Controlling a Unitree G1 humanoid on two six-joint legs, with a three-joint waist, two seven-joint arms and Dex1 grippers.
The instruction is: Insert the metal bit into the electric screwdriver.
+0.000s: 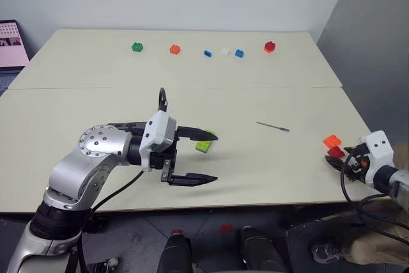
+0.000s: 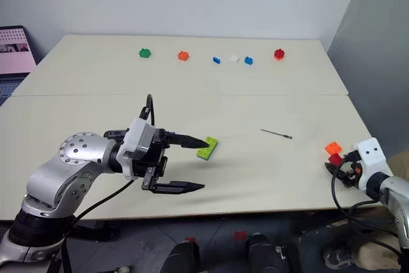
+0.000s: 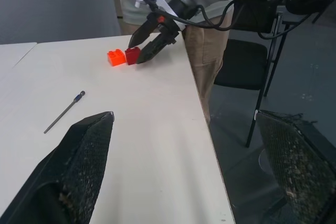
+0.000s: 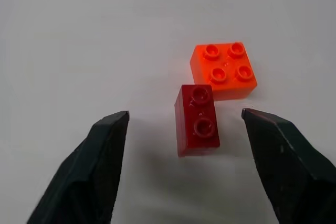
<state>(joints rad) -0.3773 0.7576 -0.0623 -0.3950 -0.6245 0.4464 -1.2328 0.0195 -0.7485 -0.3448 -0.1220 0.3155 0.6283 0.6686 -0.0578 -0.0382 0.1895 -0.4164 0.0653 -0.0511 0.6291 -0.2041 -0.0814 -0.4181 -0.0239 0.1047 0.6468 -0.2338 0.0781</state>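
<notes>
The metal bit (image 1: 273, 126), a thin grey rod, lies flat on the cream table (image 1: 255, 177), right of centre; its length shows in the left wrist view (image 3: 64, 112). The electric screwdriver is mostly hidden behind my left arm. My left gripper (image 1: 214, 158) hovers open over the table's front middle, pointing right, with nothing between its fingers. A lime green brick (image 2: 207, 148) lies just beyond its far finger. At the table's right edge my right gripper (image 4: 185, 113) is open, its fingers on either side of a dark red brick (image 4: 197, 121) that lies on the table. An orange brick (image 4: 223, 69) touches that brick.
Small bricks line the table's far side, from a green one (image 1: 137, 46) to a red one (image 1: 269, 46). A laptop (image 1: 9, 46) sits at the far left. A person (image 3: 202, 40) stands by the right edge, with a black chair (image 3: 239, 61) beyond.
</notes>
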